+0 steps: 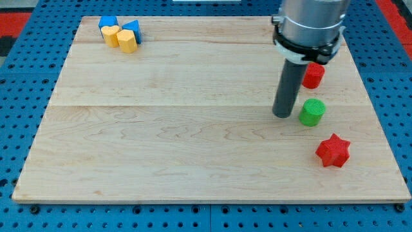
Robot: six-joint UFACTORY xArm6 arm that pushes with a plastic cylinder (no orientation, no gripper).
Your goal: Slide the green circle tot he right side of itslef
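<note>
Pincer missing: only a dark rod, so nothing grasped. Tip (282,115) down on worktop (161,129), just left of green circle (312,112). Circle between red block (313,75) and red star (333,151). Ready to push. Next, likely a straight, slow shove toward view's right.

We have my tip (282,115) just at the view's left of the green circle (312,112), on the counter (161,142). To the circle's right we find open wood up to the edge. Above it the red block (313,75) narrows the way; below, the red star (333,151) stands near. Far off, two blue blocks (108,22) (132,28) and two yellow blocks (111,35) (127,40) crowd the top left corner.
</note>
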